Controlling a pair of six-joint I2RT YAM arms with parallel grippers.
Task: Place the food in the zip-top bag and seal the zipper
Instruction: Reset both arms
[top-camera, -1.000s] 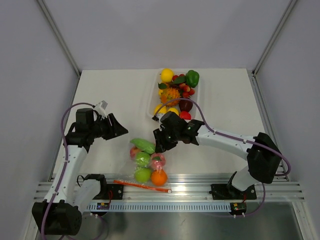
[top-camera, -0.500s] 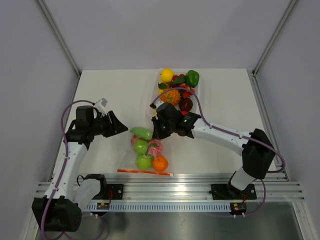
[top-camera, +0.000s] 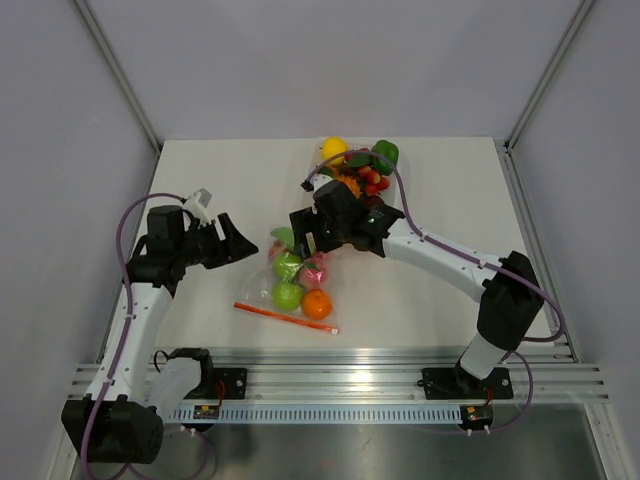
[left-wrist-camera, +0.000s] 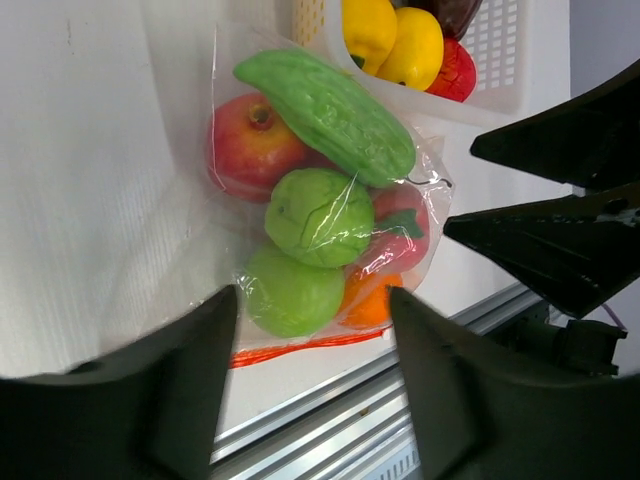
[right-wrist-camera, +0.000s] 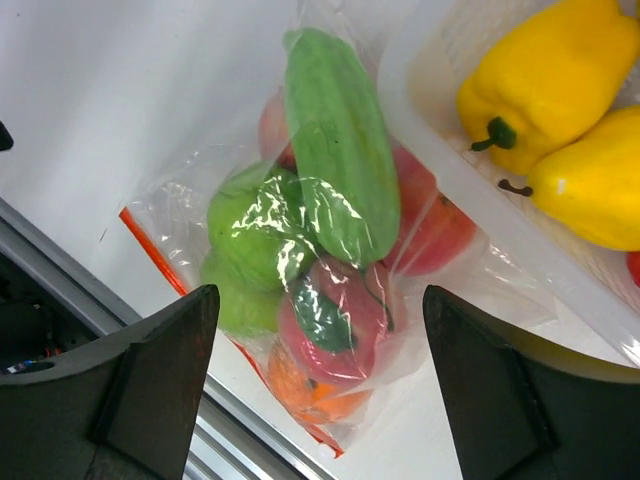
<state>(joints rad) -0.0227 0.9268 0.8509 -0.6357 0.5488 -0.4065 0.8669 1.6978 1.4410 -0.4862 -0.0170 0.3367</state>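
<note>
Bag (top-camera: 258, 292) of food (top-camera: 288, 295) is lying on the white table (top-camera: 220, 180), pale walls (top-camera: 300, 60) around.
Left gripper (top-camera: 245, 248) and right gripper (top-camera: 300, 238) are hanging open, empty, by the bag's far end; zipper (top-camera: 285, 318) is facing the rail (top-camera: 340, 380).

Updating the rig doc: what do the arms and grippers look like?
The left arm and right arm have white links, black joint housings, and a purple cable looped alongside each. The left gripper and right gripper carry broad, black, wedge-shaped fingers.

Clear zip-top bag (top-camera: 255, 293), orange-red zipper (top-camera: 286, 318)
</note>
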